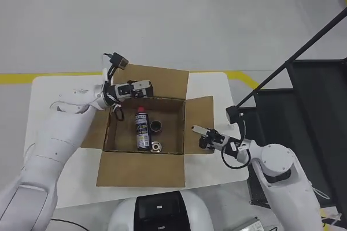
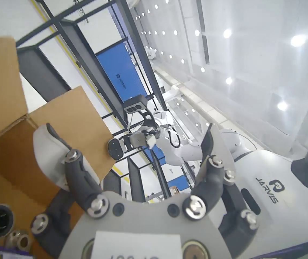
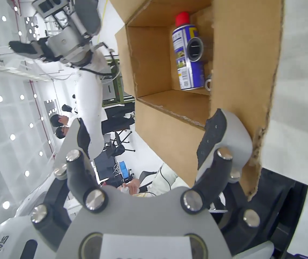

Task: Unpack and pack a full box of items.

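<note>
One spray can, one dark cylinder, one metal ring, one box

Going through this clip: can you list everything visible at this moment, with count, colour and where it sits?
cardboard box: one, brown, flaps open, on the table
spray can: one, blue and yellow with a red cap, lying inside the box
dark cylinder: one, black, hollow, in the box beside the can
small metal fitting: one, silvery, in the box by the can's base
table: one, white, under the box
metal frame: one, black, beside the table on the robot's right
floor line: one, yellow, beyond the table
left gripper: one, grey and black, open, above the box's far left corner
right gripper: one, grey and black, open, at the box's right flap
</note>
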Controlling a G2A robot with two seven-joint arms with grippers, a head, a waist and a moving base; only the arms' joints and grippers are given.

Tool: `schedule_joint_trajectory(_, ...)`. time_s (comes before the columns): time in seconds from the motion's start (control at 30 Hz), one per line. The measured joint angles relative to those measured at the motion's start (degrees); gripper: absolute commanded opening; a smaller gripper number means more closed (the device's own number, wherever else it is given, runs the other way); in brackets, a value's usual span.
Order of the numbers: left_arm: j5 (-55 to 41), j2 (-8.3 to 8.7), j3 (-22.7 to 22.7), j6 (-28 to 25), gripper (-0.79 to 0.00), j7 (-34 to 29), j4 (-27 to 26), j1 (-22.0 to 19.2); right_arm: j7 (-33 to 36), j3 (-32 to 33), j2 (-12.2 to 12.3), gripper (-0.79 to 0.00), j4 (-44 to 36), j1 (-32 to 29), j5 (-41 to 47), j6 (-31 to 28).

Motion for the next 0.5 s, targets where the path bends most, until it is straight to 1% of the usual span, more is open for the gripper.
schedule_joint_trajectory(0.03,1.3,1.09,-2.5,1.2,0.000,0.0,-2.6,1.7,-0.2,-0.4,0.0,0.000,0.5,0.3,-0.6,0.5)
schedule_joint_trajectory(0.07,3.0,2.48,-5.9,2.9,0.000,0.0,-6.4,4.2,-0.4,-1.0,0.1,0.000,1.1,0.7,-1.1,1.1)
schedule_joint_trajectory(0.13,5.5,4.38,-11.2,5.7,0.000,0.3,-12.3,8.3,-0.7,-2.1,0.1,0.000,2.1,1.4,-1.6,1.7)
schedule_joint_trajectory(0.17,6.7,5.43,-14.8,7.5,0.000,0.8,-16.2,11.2,-0.8,-2.7,0.1,0.000,2.8,1.9,-1.8,2.0)
schedule_joint_trajectory(0.2,7.0,6.10,-17.3,8.7,0.000,1.1,-19.0,13.5,-1.0,-3.2,0.1,0.000,3.4,2.3,-2.0,2.3)
schedule_joint_trajectory(0.27,7.5,7.28,-22.5,10.9,0.000,1.8,-24.5,18.4,-1.4,-4.4,0.1,0.000,4.9,3.3,-2.9,3.3)
schedule_joint_trajectory(0.37,8.3,8.34,-28.0,12.8,0.000,2.4,-30.0,24.0,-2.1,-6.1,0.2,0.000,7.0,4.9,-4.8,5.2)
schedule_joint_trajectory(0.5,8.7,9.17,-32.6,14.1,0.000,2.8,-33.3,28.8,-2.3,-7.7,0.2,0.000,8.3,6.6,-5.0,6.4)
